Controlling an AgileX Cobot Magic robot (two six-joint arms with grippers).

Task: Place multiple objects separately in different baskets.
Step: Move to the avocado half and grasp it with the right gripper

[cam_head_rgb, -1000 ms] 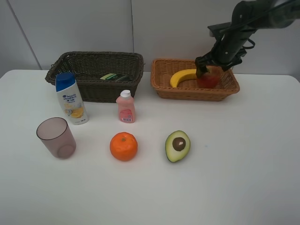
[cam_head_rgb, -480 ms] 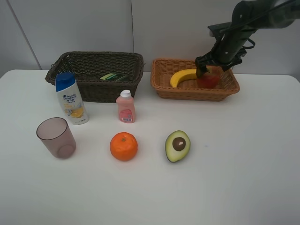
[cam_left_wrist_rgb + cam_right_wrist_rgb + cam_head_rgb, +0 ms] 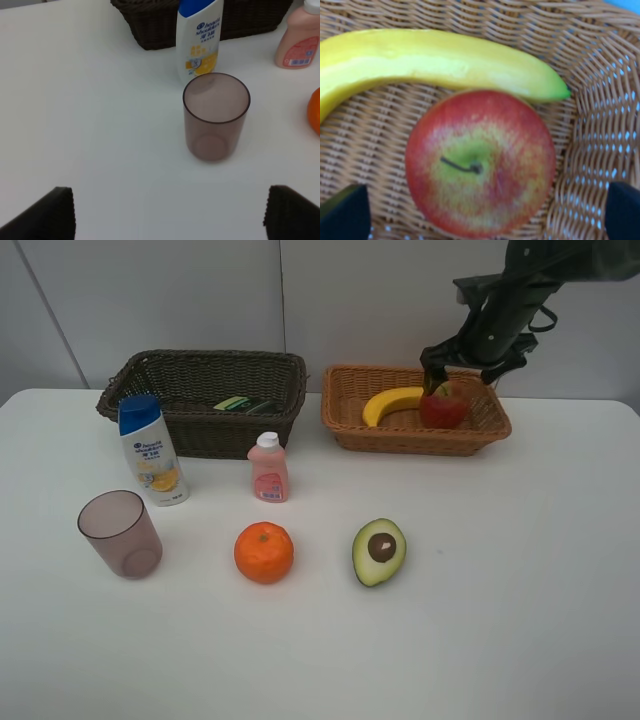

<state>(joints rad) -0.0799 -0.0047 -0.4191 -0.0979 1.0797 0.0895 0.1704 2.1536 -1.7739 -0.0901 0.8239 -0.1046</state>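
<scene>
1. Right pincer (image 3: 458, 378): higher over the light tan basket (image 3: 400, 446) than a second ago, but still down around the top of the red apple (image 3: 444, 407).
2. Red apple: sits on the wicker floor at the right end of that far-right basket, stem up, just beside the tip of the yellow banana (image 3: 388, 401) and seemingly touching it. Released, so judged delivered.
3. For the task: two fruits now in the tan basket, and the dark green pump bottle (image 3: 246, 403) lying in the dark brown basket (image 3: 200, 426) at far left.
4. Yet to sort, all standing or lying apart on the bench (image 3: 500, 590): orange (image 3: 264, 552), halved avocado (image 3: 379, 551), small pink bottle (image 3: 269, 470), shampoo bottle (image 3: 150, 450), mauve cup (image 3: 122, 533).
5. Right pincer again: spread wide, tips well out to either side of the apple, holding nothing and touching nothing visible.
6. Left pincer (image 3: 170, 217): likewise wide and empty, hovering over the near-left bench and facing the mauve cup, with the shampoo bottle just behind it.
</scene>
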